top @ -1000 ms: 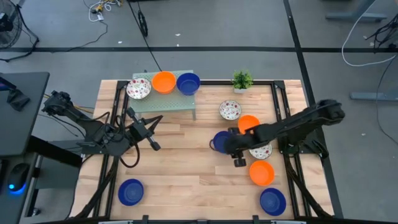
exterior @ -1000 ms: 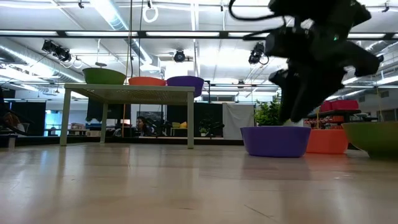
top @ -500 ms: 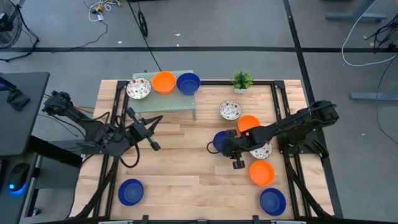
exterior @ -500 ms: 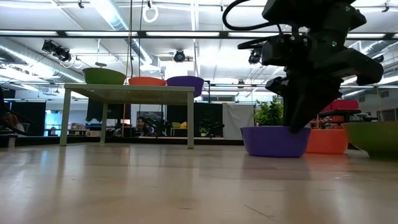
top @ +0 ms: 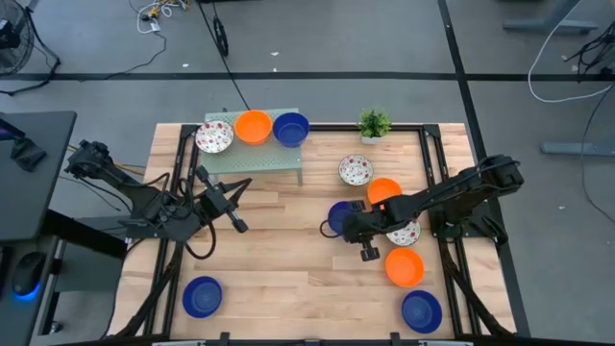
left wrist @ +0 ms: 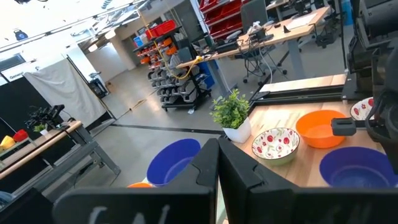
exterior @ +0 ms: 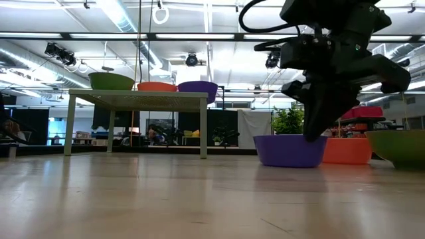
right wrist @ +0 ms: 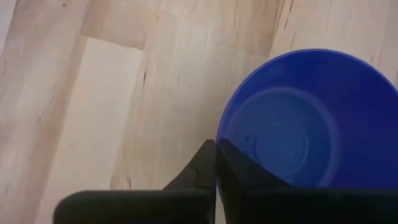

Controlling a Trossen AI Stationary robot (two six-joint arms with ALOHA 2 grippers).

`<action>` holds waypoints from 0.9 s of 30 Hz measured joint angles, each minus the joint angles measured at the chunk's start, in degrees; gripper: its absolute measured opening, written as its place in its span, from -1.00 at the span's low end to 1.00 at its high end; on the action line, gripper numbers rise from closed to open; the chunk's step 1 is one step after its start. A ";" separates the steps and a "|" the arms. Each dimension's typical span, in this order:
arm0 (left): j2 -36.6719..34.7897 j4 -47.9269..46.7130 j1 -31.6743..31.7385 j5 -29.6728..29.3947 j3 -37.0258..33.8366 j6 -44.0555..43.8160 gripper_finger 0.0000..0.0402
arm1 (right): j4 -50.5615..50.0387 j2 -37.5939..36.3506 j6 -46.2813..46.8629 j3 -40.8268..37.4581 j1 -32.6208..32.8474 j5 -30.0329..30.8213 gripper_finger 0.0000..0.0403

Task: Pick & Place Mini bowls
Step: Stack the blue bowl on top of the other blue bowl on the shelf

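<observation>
**Closing on the blue bowl's rim**

Since a second ago my right arm has dropped and drawn in toward the middle of the table, and the blue bowl has slid a little to the left under it. My right gripper now sits at that bowl's near rim, fingers pressed together with the rim edge between them as far as the wrist view shows, so I judge I am pinching the wall, one finger inside and one outside. A thin rim gives the only purchase on a shallow round dish, which is why I come in from above at the edge and not the centre. From the low view the gripper reaches down into the bowl, which rests flat on the table.

Just beside it lie an orange bowl and a speckled bowl; another speckled one is partly under my arm. Three bowls already stand on the small raised shelf, likely the drop spot.

My left gripper waits at the table's left side, fingers shut on nothing.
</observation>
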 joint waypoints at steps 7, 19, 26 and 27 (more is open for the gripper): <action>0.00 0.02 0.00 -0.01 0.00 0.00 -0.92 | -0.55 0.00 -5.42 5.85 1.46 0.22 -0.99; 0.00 0.06 0.00 -0.02 0.00 0.00 -0.92 | -1.29 0.04 -32.00 32.33 -5.01 8.19 -1.00; 0.02 0.12 -0.02 -0.02 0.00 0.04 -0.92 | -10.25 6.69 -39.66 49.78 -18.91 6.59 -1.00; 0.02 0.13 -0.02 -0.03 0.00 0.06 -0.92 | -11.81 8.28 -40.25 52.15 -20.75 5.53 -1.00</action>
